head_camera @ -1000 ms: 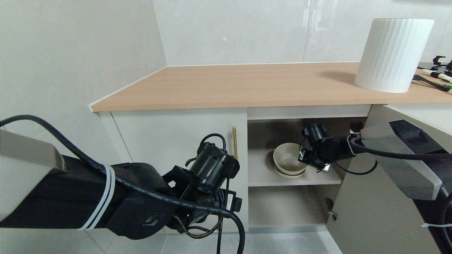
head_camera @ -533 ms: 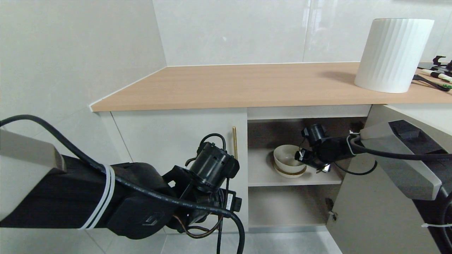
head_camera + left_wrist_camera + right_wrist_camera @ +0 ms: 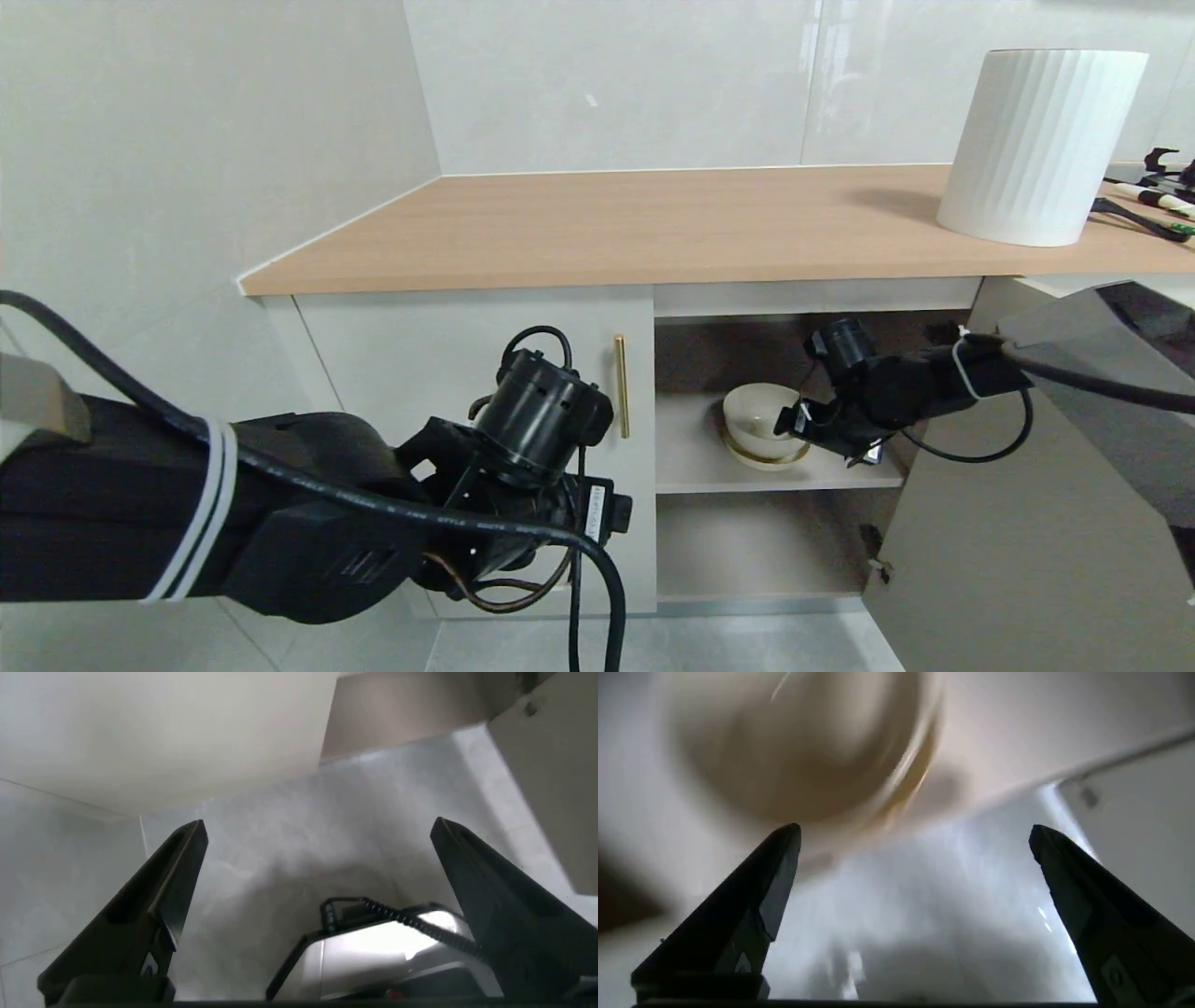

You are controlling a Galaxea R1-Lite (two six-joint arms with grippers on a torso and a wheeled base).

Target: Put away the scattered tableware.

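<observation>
Right gripper [image 3: 805, 422] spread wide, empty, just beside cream bowl [image 3: 756, 422] on upper shelf [image 3: 691, 457] (white) of open cabinet [image 3: 467, 373]. Left gripper [image 3: 318, 826] likewise wide, empty, over grey floor tiles [image 3: 374, 812]. Wood countertop [image 3: 653, 224] above.

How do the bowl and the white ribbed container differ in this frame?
The bowl is low, wide and cream, with a smooth wall; the white ribbed container is tall and fluted. The bowl sits on the cabinet shelf, the container on the countertop. Both are round and stand upright.
</observation>
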